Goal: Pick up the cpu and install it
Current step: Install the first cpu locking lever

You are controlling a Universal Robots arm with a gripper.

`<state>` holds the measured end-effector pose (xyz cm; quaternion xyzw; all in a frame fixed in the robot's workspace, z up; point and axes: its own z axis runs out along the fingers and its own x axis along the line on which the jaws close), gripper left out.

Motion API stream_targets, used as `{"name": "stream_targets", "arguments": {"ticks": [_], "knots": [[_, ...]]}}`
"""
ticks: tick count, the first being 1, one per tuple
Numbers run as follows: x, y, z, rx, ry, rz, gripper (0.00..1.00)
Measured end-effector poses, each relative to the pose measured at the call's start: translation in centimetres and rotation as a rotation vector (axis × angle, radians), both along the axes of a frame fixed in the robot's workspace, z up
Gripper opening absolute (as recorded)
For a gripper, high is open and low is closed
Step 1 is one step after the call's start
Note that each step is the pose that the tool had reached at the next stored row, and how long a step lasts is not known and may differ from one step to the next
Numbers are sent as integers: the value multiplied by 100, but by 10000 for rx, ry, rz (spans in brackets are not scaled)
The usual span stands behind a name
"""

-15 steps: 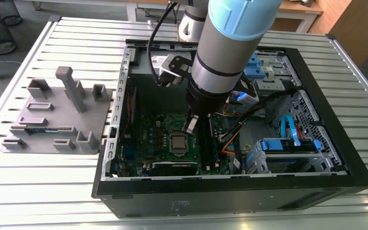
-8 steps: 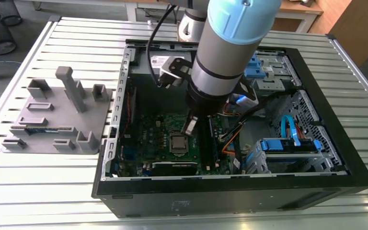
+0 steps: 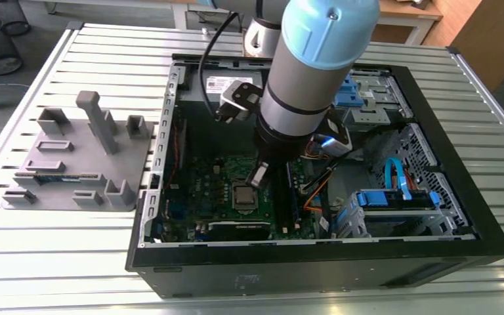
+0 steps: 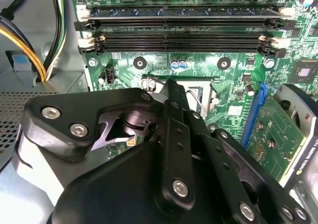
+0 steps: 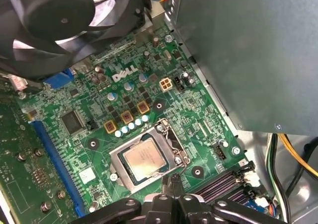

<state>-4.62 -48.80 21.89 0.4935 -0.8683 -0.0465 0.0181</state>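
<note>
The cpu (image 5: pixel 144 157), a small square chip with a dull silvery top, lies flat inside the metal-framed socket (image 5: pixel 117 160) of the green circuit board (image 5: pixel 84 134). My gripper (image 5: pixel 175 180) hovers just past one corner of that socket, its fingers pressed together with nothing seen between them. In the second wrist view the gripper (image 4: pixel 171 89) tapers to a closed tip in front of the socket (image 4: pixel 198 92). In the exterior view the gripper (image 3: pixel 258 176) hangs inside the open computer case, slightly above the socket (image 3: pixel 245 197).
A grey block tray (image 3: pixel 77 187) lies on the slatted table at the exterior view's left. The black case walls (image 3: pixel 322 266) ring the board. A black fan (image 5: pixel 64 20), memory slots (image 4: pixel 184 40), coloured cables (image 4: pixel 30 50) and blue drive brackets (image 3: pixel 396 197) crowd the space.
</note>
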Motion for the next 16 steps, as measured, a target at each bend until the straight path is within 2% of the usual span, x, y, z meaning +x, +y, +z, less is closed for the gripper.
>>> {"name": "stream_targets", "arguments": {"ticks": [6,11,16], "knots": [[-1,0,-1,2,-2,-49,11],[-1,0,45,4,-3,-60,11],[-4,0,69,40,-4,-71,11]]}}
